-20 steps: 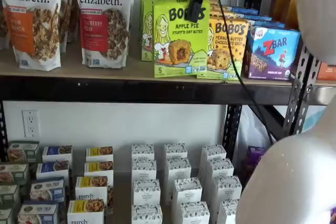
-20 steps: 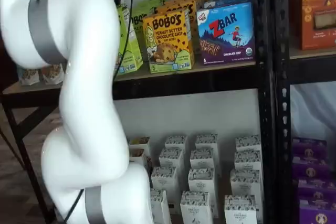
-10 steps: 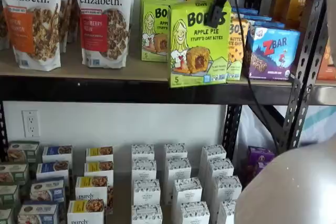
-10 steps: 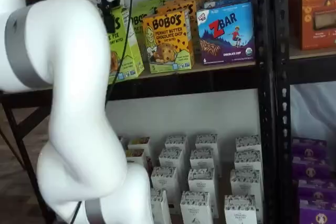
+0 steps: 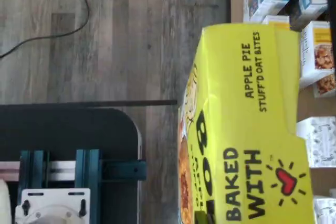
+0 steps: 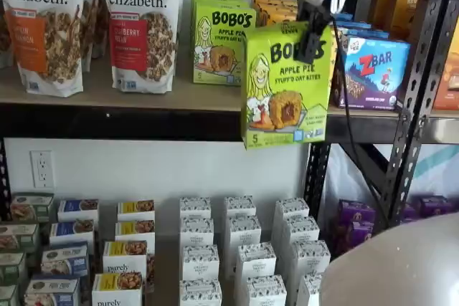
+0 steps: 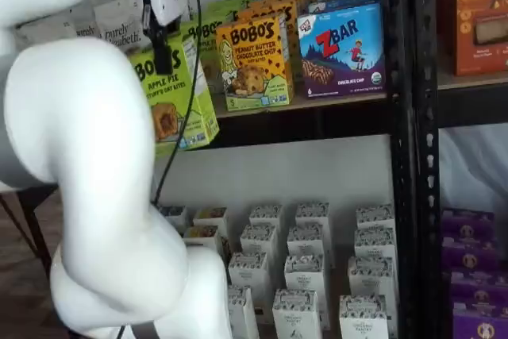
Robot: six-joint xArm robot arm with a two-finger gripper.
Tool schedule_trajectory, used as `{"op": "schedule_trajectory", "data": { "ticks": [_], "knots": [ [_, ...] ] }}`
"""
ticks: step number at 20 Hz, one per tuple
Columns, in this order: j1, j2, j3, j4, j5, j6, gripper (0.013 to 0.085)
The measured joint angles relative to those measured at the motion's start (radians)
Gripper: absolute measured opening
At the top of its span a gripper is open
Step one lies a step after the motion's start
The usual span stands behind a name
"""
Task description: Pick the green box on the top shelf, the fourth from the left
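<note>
Now the gripper (image 6: pixel 310 41) has its black fingers (image 7: pixel 161 53) closed on the green box (image 6: pixel 285 84), held upright in the air off the top shelf (image 6: pixel 143 98), in front of its black beam in both shelf views. Another green Bobo's box (image 6: pixel 222 42) stands on the shelf behind, a ZBar box (image 6: pixel 373 69) to the side.

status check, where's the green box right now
Gripper shut on the green box. Box hangs clear in front of the top shelf, off the board. Nothing in the way.
</note>
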Motion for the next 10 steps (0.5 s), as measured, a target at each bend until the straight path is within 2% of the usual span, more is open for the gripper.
{"op": "schedule_trajectory", "data": {
  "ticks": [10],
  "knots": [
    [-0.008, -0.111, 0.121, -0.005, 0.000, -0.010, 0.0170]
  ]
}}
